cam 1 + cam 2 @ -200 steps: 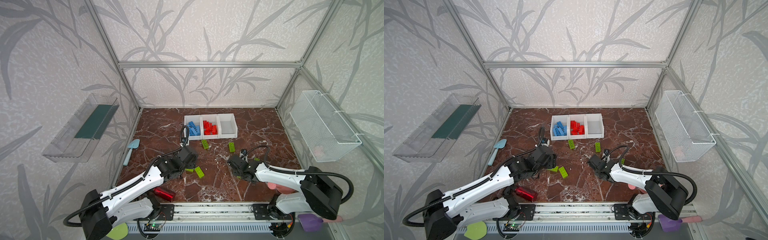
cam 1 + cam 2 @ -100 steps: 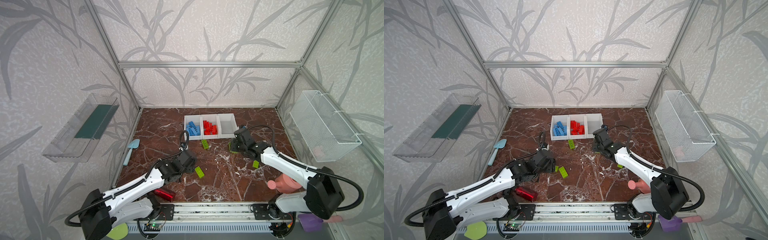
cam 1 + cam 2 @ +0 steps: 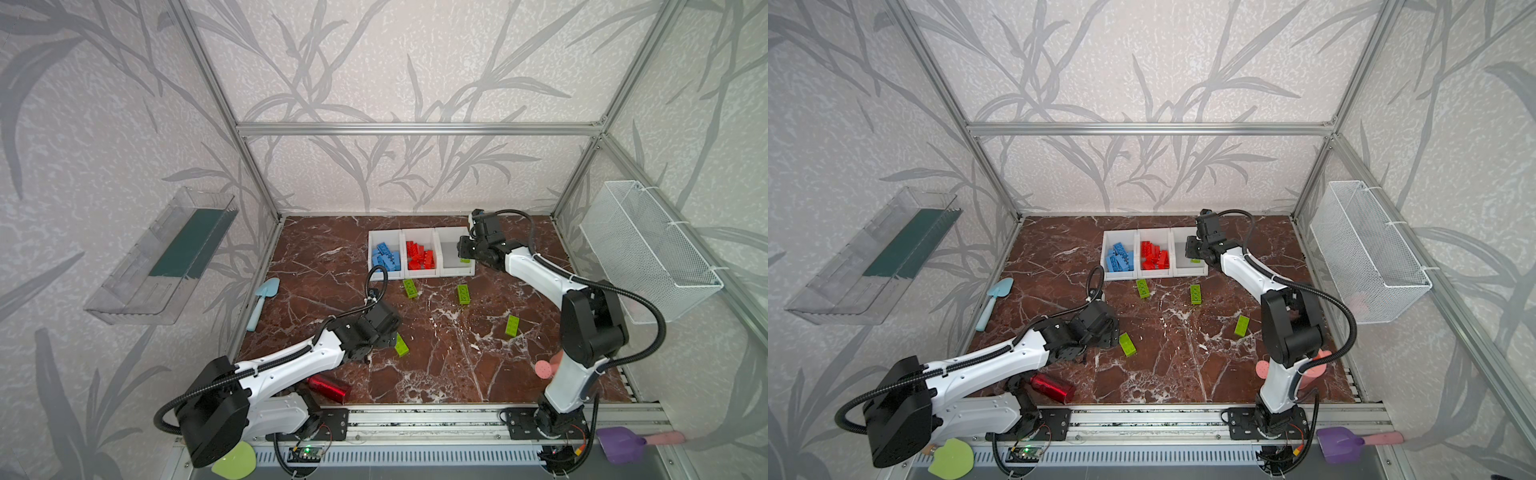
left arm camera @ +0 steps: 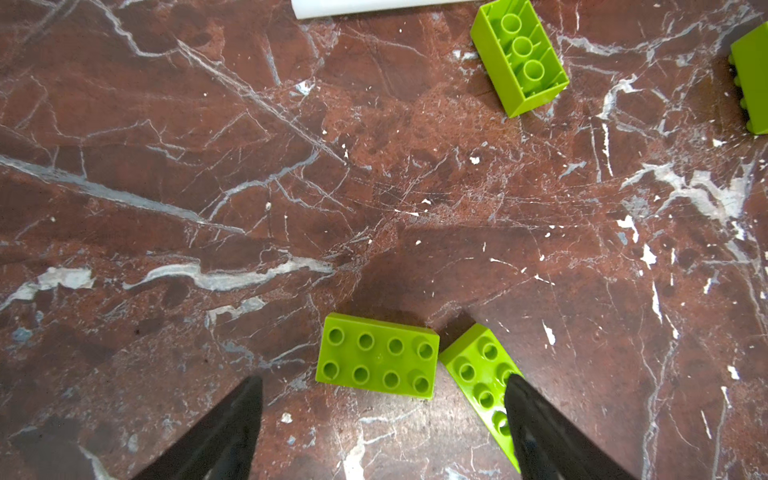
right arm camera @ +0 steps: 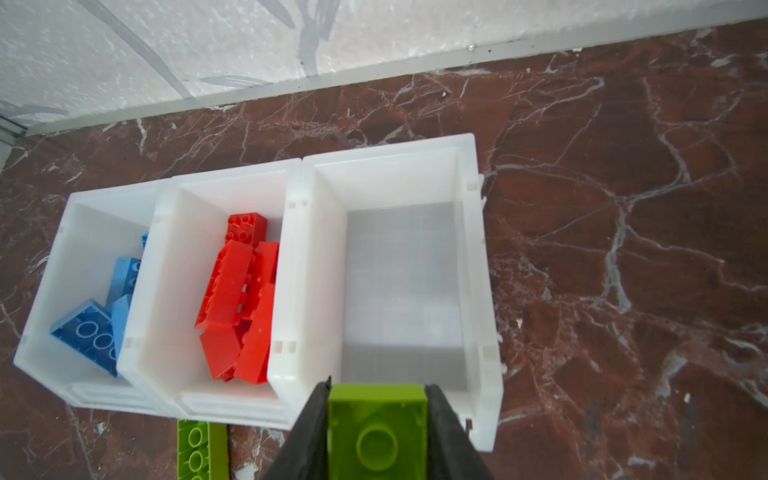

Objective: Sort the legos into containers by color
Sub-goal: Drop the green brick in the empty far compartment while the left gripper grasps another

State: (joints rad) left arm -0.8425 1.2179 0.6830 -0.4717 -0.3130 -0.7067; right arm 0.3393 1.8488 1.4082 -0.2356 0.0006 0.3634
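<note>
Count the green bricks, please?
6: one brick in the right end effector, two before the bins, one farther right, two at the left end effector. More may hide.

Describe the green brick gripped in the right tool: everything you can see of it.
The lime green brick is glossy moulded plastic, rectangular, with one round stud or tube showing on the face toward the wrist camera. It is clamped in the right tool, whose black fingers press its two opposite sides. It hangs over the front lip of the empty rightmost white bin, apparently not touching it. Its far end is hidden.
</note>
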